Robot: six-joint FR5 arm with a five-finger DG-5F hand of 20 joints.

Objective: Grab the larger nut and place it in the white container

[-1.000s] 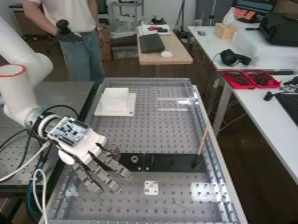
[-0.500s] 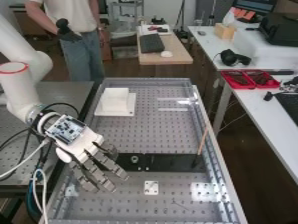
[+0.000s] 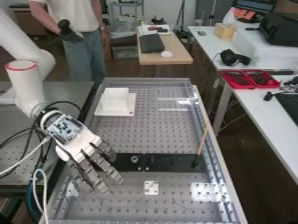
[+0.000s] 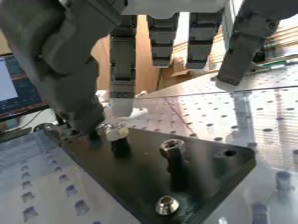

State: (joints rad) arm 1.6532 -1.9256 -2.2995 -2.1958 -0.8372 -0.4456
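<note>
Your hand (image 3: 77,143) is open, its fingers (image 4: 123,60) reaching out nearly straight over the near left part of the bench (image 3: 143,135). The step looks to be lining up for the grasp. In the wrist view, the thumb (image 4: 83,107) hangs close to the left-hand nut (image 4: 117,132) on the black plate (image 4: 143,170); you can't tell whether they touch, so ease in gently. Settle which nut is the larger before committing: the left-hand one and the middle nut (image 4: 172,146) look close in size, while the front piece is a screw head. Bring thumb and fingertips down to opposite sides of your choice, low on its flanks, and pinch evenly; a lopsided squeeze could tip it or send it skidding into its neighbour. Then lift straight up, clear of the plate, before heading for the white container (image 3: 116,98) at the bench's far end, and release low over it.

The candidates are short, silvery metal pieces with bright highlights. The middle one shows flat, angled sides and a dark bore; the left-hand one has pale, faceted sides. Both should feel hard and slick.
</note>
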